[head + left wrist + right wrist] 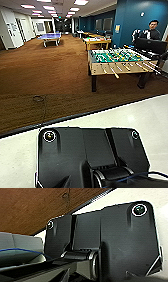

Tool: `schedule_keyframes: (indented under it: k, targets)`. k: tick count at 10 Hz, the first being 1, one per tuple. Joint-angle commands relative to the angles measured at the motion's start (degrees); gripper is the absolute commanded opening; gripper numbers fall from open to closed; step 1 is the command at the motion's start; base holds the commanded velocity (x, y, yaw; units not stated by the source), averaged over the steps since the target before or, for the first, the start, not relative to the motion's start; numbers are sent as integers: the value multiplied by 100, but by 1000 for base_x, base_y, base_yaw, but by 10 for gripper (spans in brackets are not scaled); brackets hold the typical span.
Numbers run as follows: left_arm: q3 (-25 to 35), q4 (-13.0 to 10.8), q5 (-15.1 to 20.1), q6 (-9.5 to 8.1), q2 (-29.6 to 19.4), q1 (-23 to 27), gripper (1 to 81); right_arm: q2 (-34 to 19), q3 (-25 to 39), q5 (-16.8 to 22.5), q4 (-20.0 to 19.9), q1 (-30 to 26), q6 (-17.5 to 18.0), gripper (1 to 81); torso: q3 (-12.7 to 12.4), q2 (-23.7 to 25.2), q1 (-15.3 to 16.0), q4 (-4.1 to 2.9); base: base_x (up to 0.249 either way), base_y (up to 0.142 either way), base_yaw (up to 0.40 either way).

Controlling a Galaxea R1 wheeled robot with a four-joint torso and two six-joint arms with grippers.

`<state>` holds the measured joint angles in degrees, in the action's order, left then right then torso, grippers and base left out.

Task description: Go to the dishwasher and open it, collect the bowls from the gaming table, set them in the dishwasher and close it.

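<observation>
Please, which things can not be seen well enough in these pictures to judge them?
- Head view: the things on the yellow table behind the table-football table are too small and blurred to name.
- Head view: the person is partly hidden by a dark monitor.
- Both wrist views: the robot's dark plate covers the grippers.

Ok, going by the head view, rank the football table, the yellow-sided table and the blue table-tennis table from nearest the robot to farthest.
1. Football table: close, front right.
2. Yellow-sided table: behind it, right of centre.
3. Blue table-tennis table: far left.
</observation>
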<state>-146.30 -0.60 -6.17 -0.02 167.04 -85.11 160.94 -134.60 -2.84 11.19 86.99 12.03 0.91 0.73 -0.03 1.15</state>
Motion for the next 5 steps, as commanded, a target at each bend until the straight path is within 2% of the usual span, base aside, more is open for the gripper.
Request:
schedule_keyframes:
  k: [1, 5]
  targets:
    - [-92, 42, 248, -7, -3, 324, 811, -42, 22, 266, 50, -292, -8, 811, 0, 0, 3, 0, 0, 0, 0]
    - [-206, 42, 230, -6, 41, 324, 811, -15, 22, 266, 50, -292, -8, 811, 0, 0, 3, 0, 0, 0, 0]
